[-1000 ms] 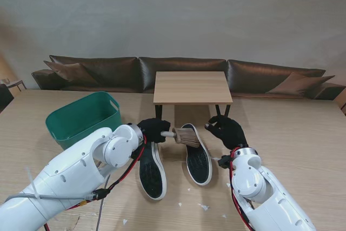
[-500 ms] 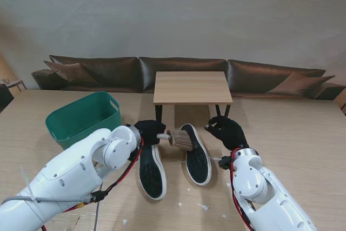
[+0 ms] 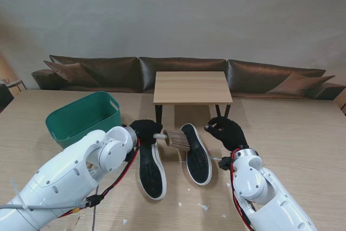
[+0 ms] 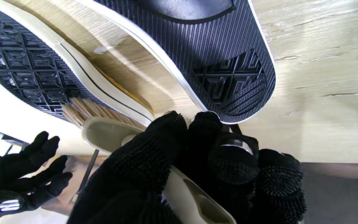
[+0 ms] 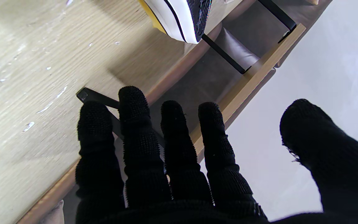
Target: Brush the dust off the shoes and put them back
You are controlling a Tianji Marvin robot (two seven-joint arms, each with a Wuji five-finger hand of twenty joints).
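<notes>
Two black shoes lie sole-up, side by side, on the bench, toes toward the near side. The left shoe sits slightly nearer than the right shoe; a narrow strip of bare wood separates them.

The left hand, gloved in black, is clenched around the handle of a brush. The brush head points right, its bristles touching the left edge of the right shoe's sole near the heel. In the left wrist view the bristles rest on the tread of that sole.

The right hand hovers just right of the right shoe's heel, fingers extended and spread, thumb apart, holding nothing.

A green bin stands far left. A small table stands beyond the shoes. White flecks lie on the near bench.
</notes>
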